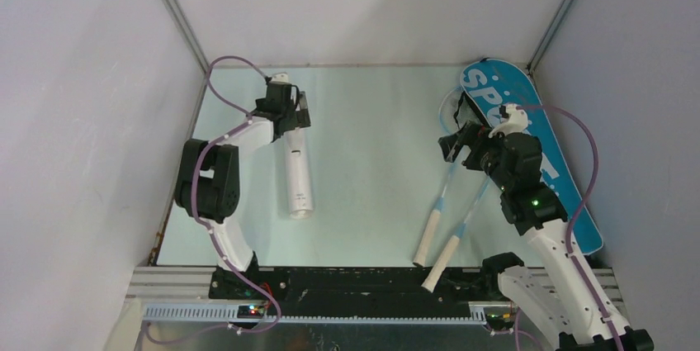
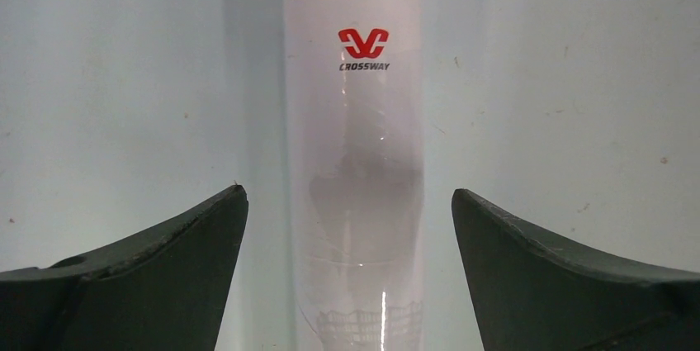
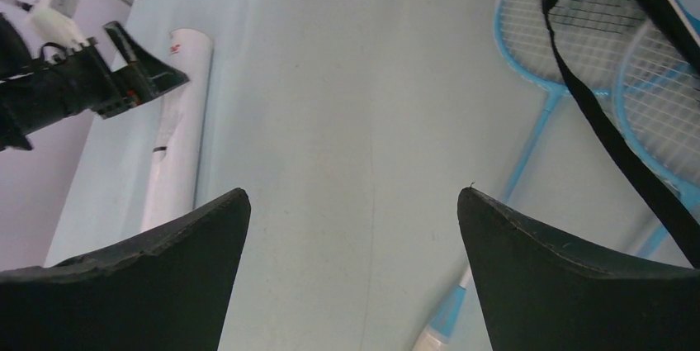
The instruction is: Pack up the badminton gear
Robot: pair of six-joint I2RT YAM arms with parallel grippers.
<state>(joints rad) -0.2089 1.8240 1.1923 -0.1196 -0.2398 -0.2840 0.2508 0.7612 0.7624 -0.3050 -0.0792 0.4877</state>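
The long white tube (image 1: 299, 173) lies on the table at the left, its length running front to back. My left gripper (image 1: 295, 116) hovers over its far end, open. In the left wrist view the tube (image 2: 353, 120) runs between the spread fingers of that gripper (image 2: 348, 194), with a gap on each side. A shuttlecock (image 2: 367, 318) is printed faintly on the tube's wall. Two rackets (image 1: 439, 219) lie at the right with their heads beside the blue SPORT bag (image 1: 495, 87). My right gripper (image 1: 452, 146) hangs open above the shafts, holding nothing.
White walls enclose the table on the left, back and right. The bag's black strap (image 3: 603, 128) trails over the racket heads (image 3: 553, 29). The cream racket handles (image 1: 429, 239) reach the table's near edge, close to the arm bases.
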